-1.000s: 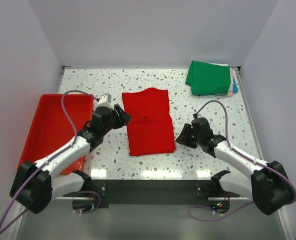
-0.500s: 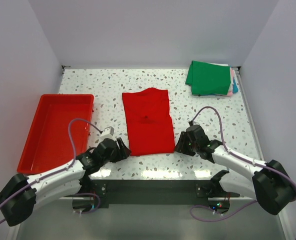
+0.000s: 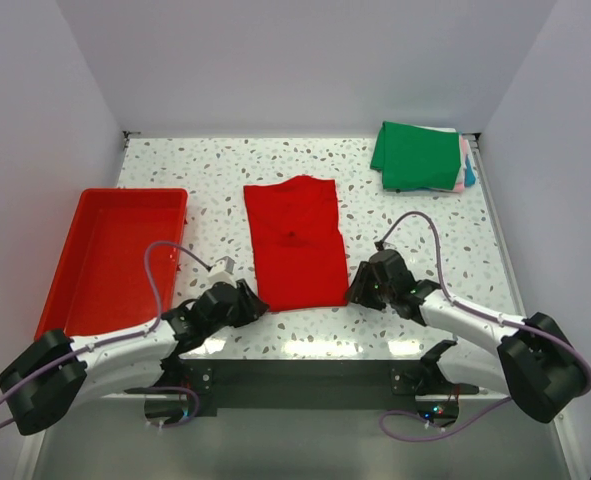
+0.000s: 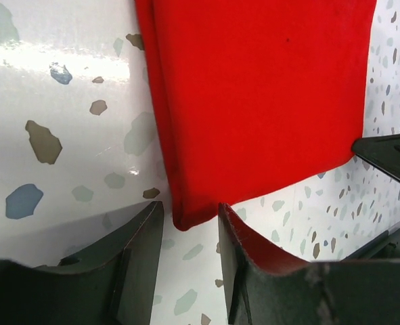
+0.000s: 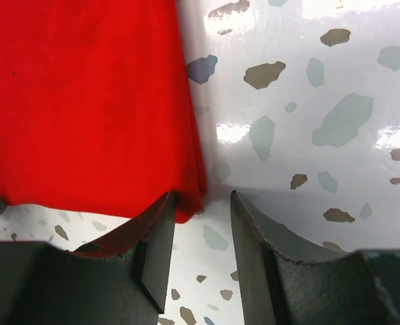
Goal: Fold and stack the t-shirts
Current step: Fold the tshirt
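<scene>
The counter (image 3: 215,170) carries the whole job. The red tray (image 3: 105,260) sits outboard of the left gripper (image 4: 189,217), well apart from it, and plays no part in this step.

The red t-shirt (image 3: 295,245) lies flat as a long panel with its sleeves already folded in. It extends forward from both grippers. The green t-shirt (image 3: 417,155) tops the folded pile (image 3: 466,172), far ahead of the right gripper (image 5: 201,203) and on its outboard side.

Step in hand, as judged: take the two near corners of the panel for the next fold.

1. Left gripper: jaws spread, with the near-left corner of the shirt lying in the gap. Nothing is pinched.
2. Right gripper: jaws spread, with the near-right corner against its inboard finger and only just inside the gap. Nothing is pinched.
3. Slide the right gripper slightly inboard so the corner sits fully between the fingers.
4. Confirm that one finger passes below every layer. The wrist views do not show whether either finger is under the cloth or merely resting on the counter beside it.
5. Close both grippers together and lift evenly, so the hem stays straight.
</scene>
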{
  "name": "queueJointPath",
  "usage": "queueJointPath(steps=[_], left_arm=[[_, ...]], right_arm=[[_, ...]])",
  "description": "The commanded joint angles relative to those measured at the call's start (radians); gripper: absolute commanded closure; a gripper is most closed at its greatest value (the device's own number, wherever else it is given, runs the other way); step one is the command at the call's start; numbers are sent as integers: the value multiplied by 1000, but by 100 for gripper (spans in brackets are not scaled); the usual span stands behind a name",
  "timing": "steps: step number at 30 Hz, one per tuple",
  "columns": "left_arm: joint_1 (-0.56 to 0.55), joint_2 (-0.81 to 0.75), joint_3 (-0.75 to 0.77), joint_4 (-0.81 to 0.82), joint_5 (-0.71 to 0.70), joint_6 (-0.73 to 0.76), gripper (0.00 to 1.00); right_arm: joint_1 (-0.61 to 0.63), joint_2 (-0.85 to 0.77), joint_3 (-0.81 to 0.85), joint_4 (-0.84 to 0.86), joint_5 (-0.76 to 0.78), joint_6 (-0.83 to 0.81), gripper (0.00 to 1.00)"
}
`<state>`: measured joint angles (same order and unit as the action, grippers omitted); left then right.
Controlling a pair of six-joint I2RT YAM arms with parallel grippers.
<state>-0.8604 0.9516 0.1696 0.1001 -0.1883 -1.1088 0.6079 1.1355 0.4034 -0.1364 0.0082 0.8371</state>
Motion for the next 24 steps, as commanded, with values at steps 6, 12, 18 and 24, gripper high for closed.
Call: queueJointPath(steps=[6, 12, 18, 24], left_arm=[[-23, 82, -25, 26, -17, -34, 62], [-32, 102, -10, 36, -17, -28, 78], [-42, 47, -1, 9, -17, -10, 100], [-146, -103, 63, -224, -74, -28, 100]], right_arm=[[30, 79, 3, 90, 9, 30, 64], [36, 101, 11, 98, 3, 23, 81], [36, 15, 3, 23, -7, 0, 100], [65, -224, -26, -167, -31, -18, 100]])
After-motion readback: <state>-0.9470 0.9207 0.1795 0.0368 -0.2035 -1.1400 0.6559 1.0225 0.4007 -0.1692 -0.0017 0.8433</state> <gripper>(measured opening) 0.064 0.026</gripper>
